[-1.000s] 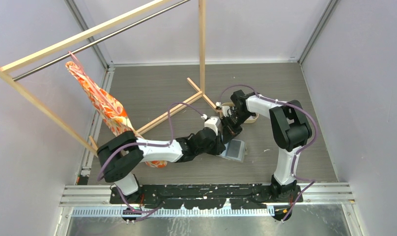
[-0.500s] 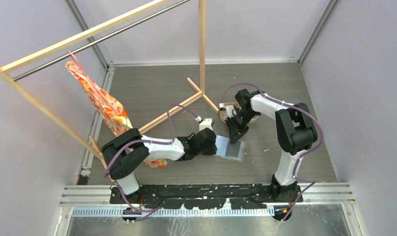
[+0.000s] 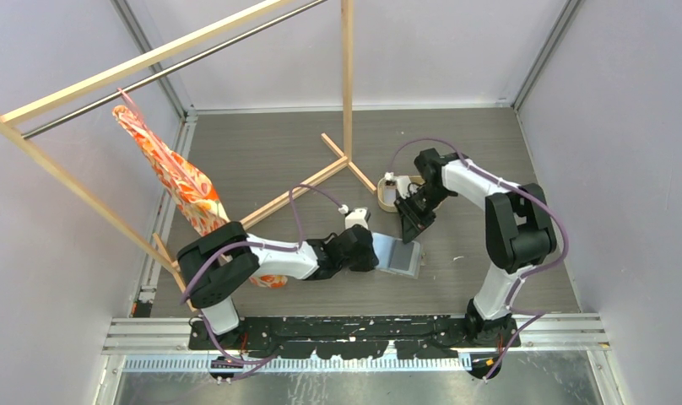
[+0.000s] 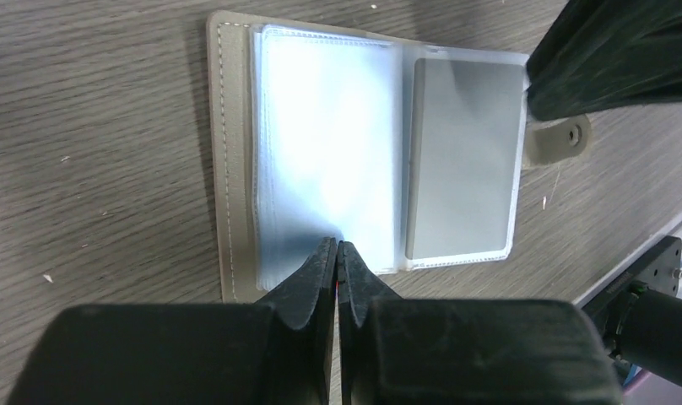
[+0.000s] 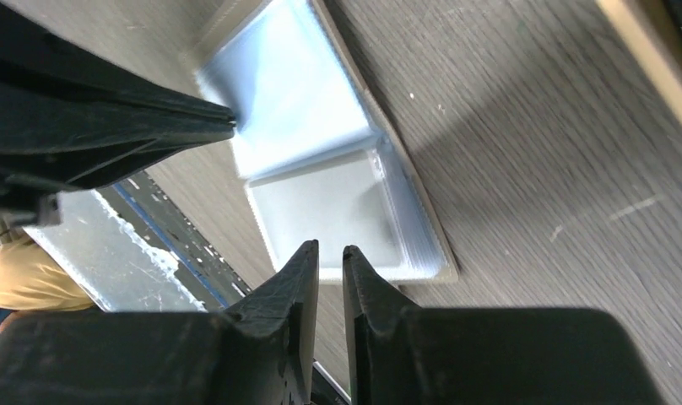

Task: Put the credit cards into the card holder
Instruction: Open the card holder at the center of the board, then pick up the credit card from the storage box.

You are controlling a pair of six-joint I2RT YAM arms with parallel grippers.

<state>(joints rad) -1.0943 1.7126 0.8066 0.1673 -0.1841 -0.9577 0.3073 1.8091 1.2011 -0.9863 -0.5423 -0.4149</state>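
1. Near the front middle of the grey wood-grain counter (image 3: pixel 262 160) the card holder (image 3: pixel 400 255) lies opened flat; the oval wooden tray (image 3: pixel 392 192) sits at its 12 o'clock, a little apart.
2. Seen from the left wrist, the holder (image 4: pixel 228 169) has a taupe cover with a stitched border; clear plastic sleeves (image 4: pixel 329 143) lie spread over it and glare white on the left half; a grey card (image 4: pixel 460 160) sits inside the right-hand sleeve; a small snap tab (image 4: pixel 565 139) sticks out at 3 o'clock.
3. The left hand (image 4: pixel 338 253) is closed, its tips pressed together at the 6 o'clock edge of the glaring sleeve; whether a sheet is nipped between them cannot be told.
4. The right hand (image 5: pixel 329 253) hangs over the holder's far corner with its fingers only narrowly parted and nothing between them.
5. Against a second ago: the holder has kept its spot; the left hand (image 3: pixel 367 253) has dropped from the holder's 11 o'clock to its 9 o'clock edge; the right hand (image 3: pixel 412 226), then crowded against the left one, has drawn back toward 1 o'clock, uncovering more of the tray.
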